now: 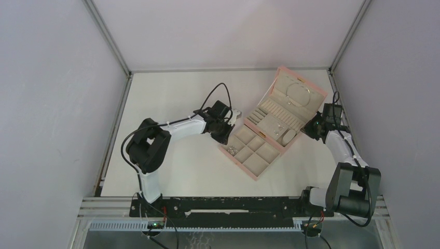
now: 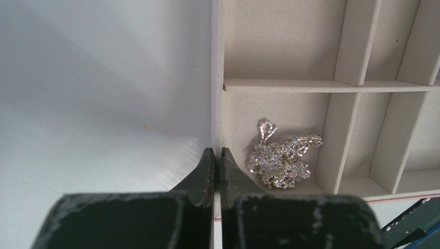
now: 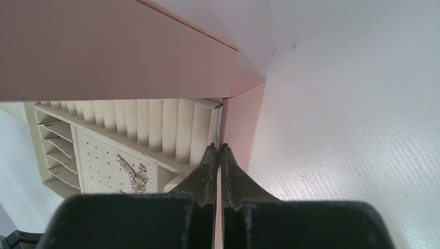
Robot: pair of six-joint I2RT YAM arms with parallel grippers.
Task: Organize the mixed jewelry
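Rail [image 1: 223,205]: nearest to you, a black bar across the near edge with both arm bases bolted to it.
Left arm [image 1: 155,148]: it reaches up and rightward over the white bench [image 1: 176,93] to the left corner of the pink box [image 1: 239,165].
Left gripper [image 2: 217,151]: clenched, its fingers pressed together. The tips sit right at the top of the box's outer left wall; you cannot tell whether they touch it.
Chain cluster [image 2: 283,161]: a small silver heap with one loop sticking up. It lies in the cream compartment just inside that wall, close beside the left gripper's tips and apart from them.
Box layout: square compartments in the near half, a row of ring rolls [image 3: 155,124] behind them, and the lid [image 1: 311,88] standing open at the far right.
Sparkling piece [image 3: 132,174]: it rests on the perforated cream panel in front of the ring rolls.
Thin hoop [image 1: 298,94]: a faint ring against the lid's lining; too small for you to tell more.
Right arm [image 1: 345,150]: it rises from the right base toward the box's right side.
Right gripper [image 3: 218,148]: clenched too, fingers together and holding the box's thin right wall. The tips are at the box's right wall, beside the end of the ring rolls and under the lid's pink edge.
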